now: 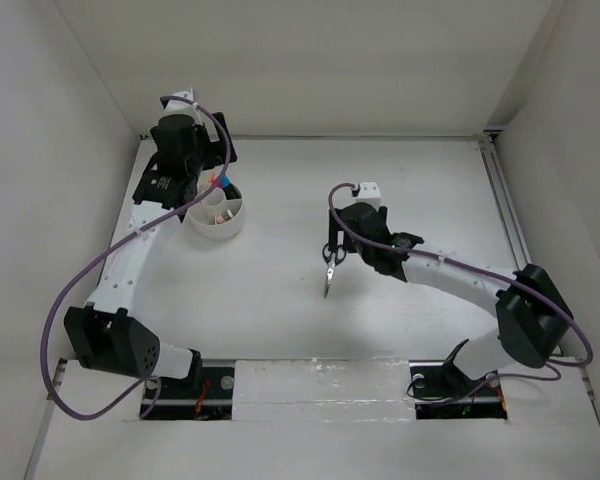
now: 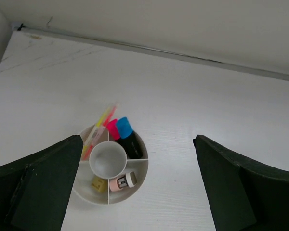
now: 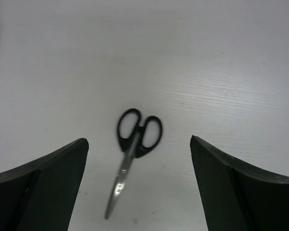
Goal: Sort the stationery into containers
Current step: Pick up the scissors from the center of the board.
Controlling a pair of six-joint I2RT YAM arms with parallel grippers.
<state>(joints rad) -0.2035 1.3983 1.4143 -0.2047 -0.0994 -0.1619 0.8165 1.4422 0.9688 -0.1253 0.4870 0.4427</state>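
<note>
Over on the left, the left gripper [image 2: 138,139] hangs with jaws spread wide above the tray [image 2: 145,169] of highlighters [image 2: 131,143] near the table's [image 1: 430,180] far-left walls, while the right gripper [image 3: 139,140], jaws slightly narrower, hovers over the scissors [image 3: 135,144] lying flat mid-table with bare surface all round.

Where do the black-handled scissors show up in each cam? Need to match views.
Top external: the black-handled metal scissors lie near the picture's centre, blades toward the near edge, just below the right gripper.
Left wrist: not in it.
Right wrist: the scissors sit low centre, handles up, blades pointing down-left.
Shared landmark: the open right gripper, its dark fingers flanking the scissors.
</note>
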